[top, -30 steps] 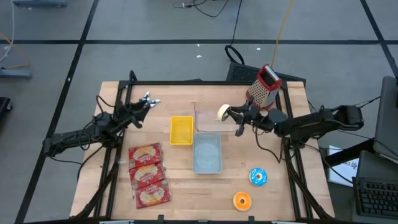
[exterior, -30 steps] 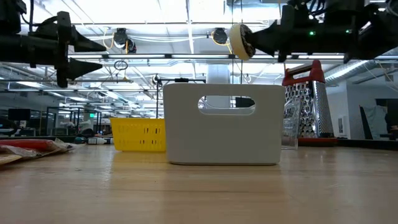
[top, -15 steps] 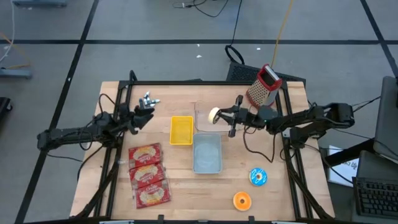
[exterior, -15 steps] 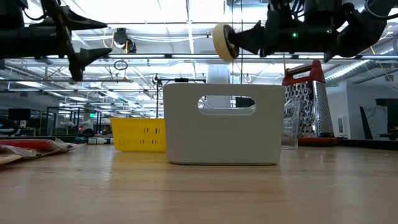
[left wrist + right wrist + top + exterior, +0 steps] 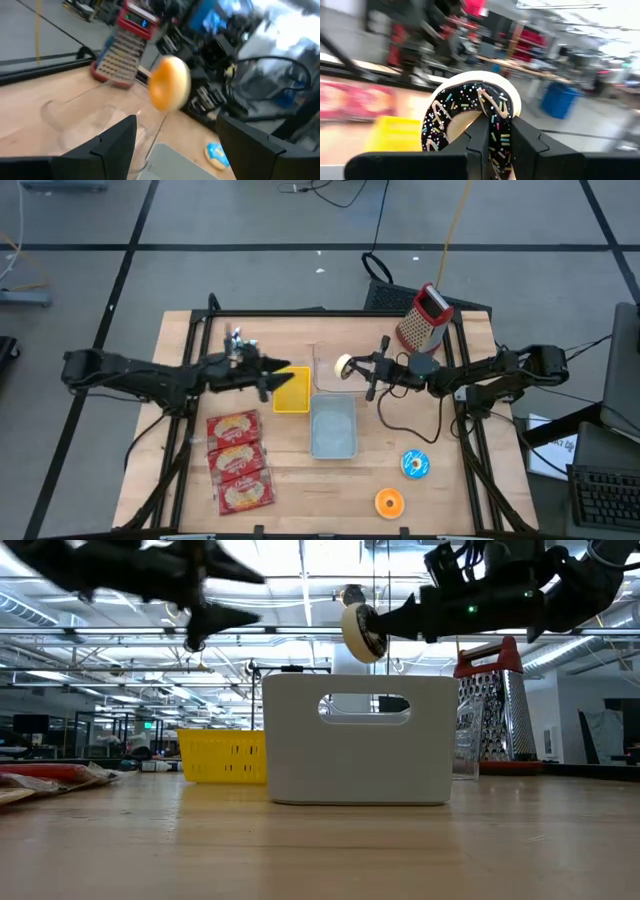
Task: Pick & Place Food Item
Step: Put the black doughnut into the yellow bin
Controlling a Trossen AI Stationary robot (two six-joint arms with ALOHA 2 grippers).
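Above the clear container (image 5: 334, 366) at the bench's (image 5: 440, 420) far middle, right gripper (image 5: 352, 367) stretched level from the right, clamped on a sprinkled doughnut (image 5: 344, 366), left gripper (image 5: 268, 379) reaching in over the yellow basket (image 5: 293, 392), fingers apart, holding nothing.

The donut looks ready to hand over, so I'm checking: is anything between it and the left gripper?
Nothing visible. The right gripper holds the donut in the air, and the open left gripper faces it across a clear gap.
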